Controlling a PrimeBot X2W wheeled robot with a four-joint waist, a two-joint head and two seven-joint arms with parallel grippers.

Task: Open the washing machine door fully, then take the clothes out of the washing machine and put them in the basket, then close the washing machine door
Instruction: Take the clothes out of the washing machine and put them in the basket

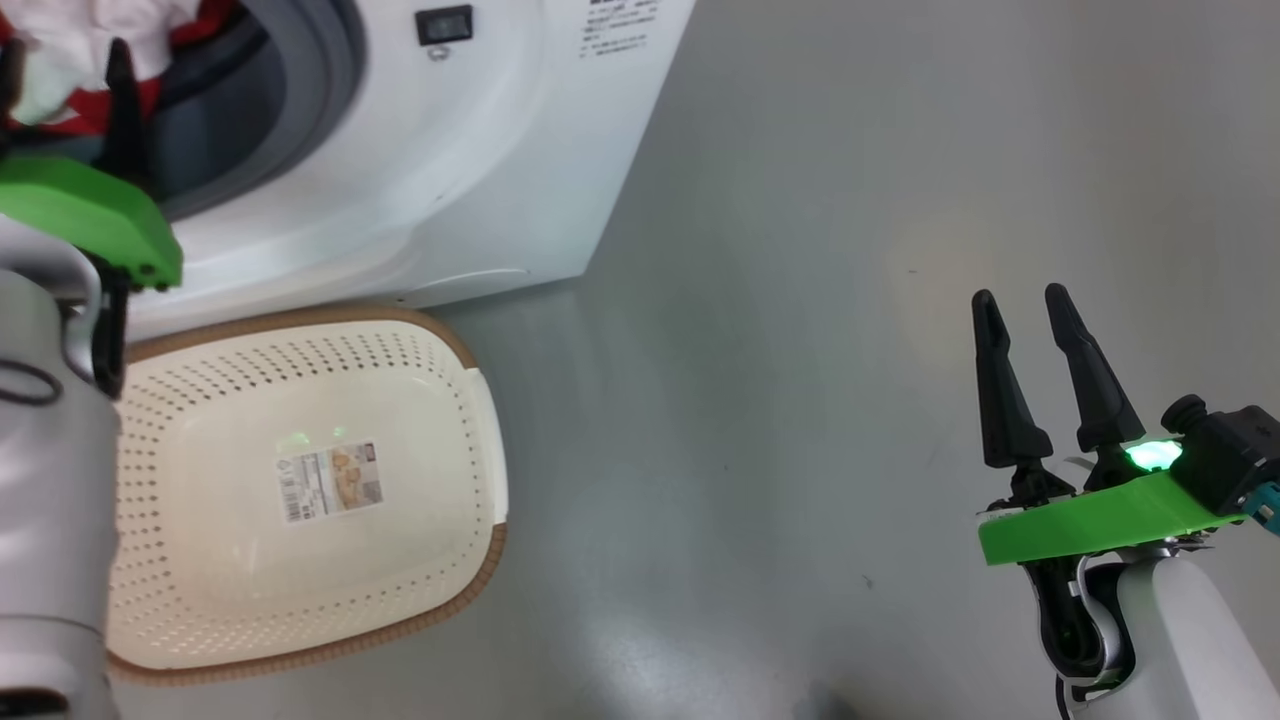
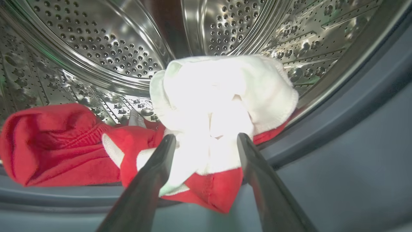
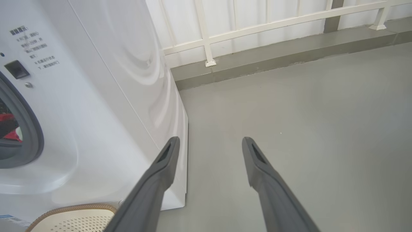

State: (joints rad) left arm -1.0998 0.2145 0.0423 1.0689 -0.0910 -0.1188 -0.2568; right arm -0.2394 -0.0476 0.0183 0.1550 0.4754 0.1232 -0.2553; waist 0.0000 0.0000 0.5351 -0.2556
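**Left gripper at the mouth of the drum, clothes lying inside**

I am holding my left gripper (image 2: 206, 137) at the round opening of the washing machine (image 1: 480, 180), and its 2 long dark fingers are pointing into the steel drum (image 2: 96, 42). The jaws are standing wide apart and they are gripping nothing.

The clothes (image 2: 135, 145) are lying at the front of the drum, partly over the grey rubber ring (image 2: 354, 106). The white cloth (image 2: 225, 83) is sitting bunched on top, directly ahead of my 2 fingertips and partly between them. I cannot tell whether the tips are touching it. A red garment (image 2: 58, 145) is spreading out beside it, toward the left of the left wrist view, and more red fabric is hanging under the white piece, over the edge of the ring.

The basket (image 1: 480, 560) is standing on the grey floor (image 1: 800, 400), just in front of the machine and below its opening. A paper label (image 1: 330, 482) is showing on its bare bottom.

I am holding my right gripper (image 1: 1021, 295) over the floor, well apart from both the machine and the basket. Its jaws are also standing wide apart, with nothing between them. In the right wrist view, its fingers are pointing past the side wall of the machine toward a white railing (image 3: 273, 24).
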